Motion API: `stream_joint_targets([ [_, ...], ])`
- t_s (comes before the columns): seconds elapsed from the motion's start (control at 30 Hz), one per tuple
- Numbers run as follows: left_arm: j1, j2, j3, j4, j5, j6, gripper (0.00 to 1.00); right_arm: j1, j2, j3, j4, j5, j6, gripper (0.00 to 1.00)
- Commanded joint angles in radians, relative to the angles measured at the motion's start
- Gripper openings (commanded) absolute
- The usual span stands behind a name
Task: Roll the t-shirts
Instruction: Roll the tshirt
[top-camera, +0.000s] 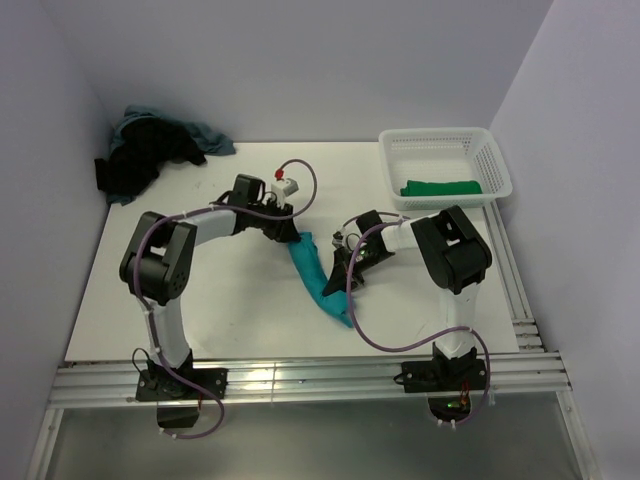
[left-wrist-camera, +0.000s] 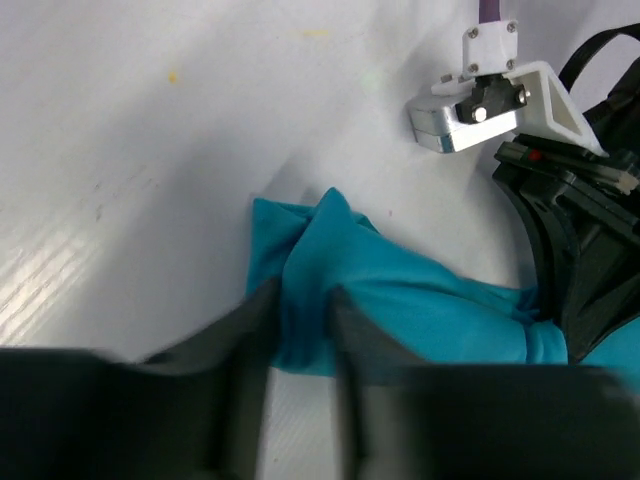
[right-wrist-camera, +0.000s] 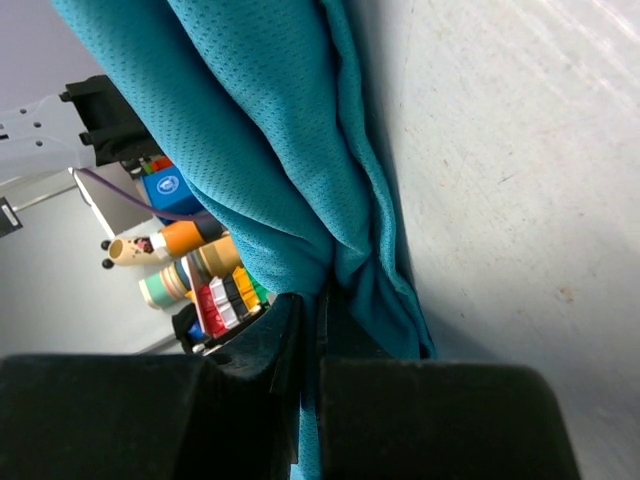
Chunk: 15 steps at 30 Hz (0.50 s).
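Currently left end effector (left-wrist-camera: 300, 315) pinches teal t-shirt (top-camera: 318, 280) at its 12 o'clock end, right end effector (right-wrist-camera: 308, 330) its side; seemingly thin bites could slip.

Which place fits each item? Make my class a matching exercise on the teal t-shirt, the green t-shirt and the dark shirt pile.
Items:
1 teal t-shirt
2 green t-shirt
3 dark shirt pile

Places:
A inside the white basket
B heaped in the far left corner
C pinched by the left gripper and the right gripper

Pairs: 1-C, 2-A, 3-B.
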Motion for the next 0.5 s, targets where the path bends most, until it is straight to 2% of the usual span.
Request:
stream_joint_targets([
  [0.0, -0.012, 0.077, 0.168, -0.082, -0.055, -0.001, 0.24, -0.01, 0.07, -0.06, -0.092, 0.278, 0.01, 0.0],
  [0.03, -0.015, 0.126, 0.206, -0.169, -0.072, 0.001, 0.03, -0.01, 0.069, -0.06, -0.094, 0.278, 0.01, 0.0],
  [0.07, -0.021, 0.148, 0.272, -0.206, -0.09, 0.004, 0.0, -0.008, 0.069, -0.06, -0.095, 0.279, 0.012, 0.0],
  [0.13, -0.042, 0.185, 0.315, -0.279, -0.129, 0.005, 0.0, -0.01, 0.064, -0.056, -0.105, 0.285, 0.012, 0.0],
  [0.47, -0.064, 0.229, 0.401, -0.439, -0.261, -0.016, 0.0, -0.008, 0.02, -0.021, -0.151, 0.38, 0.033, 0.0],
])
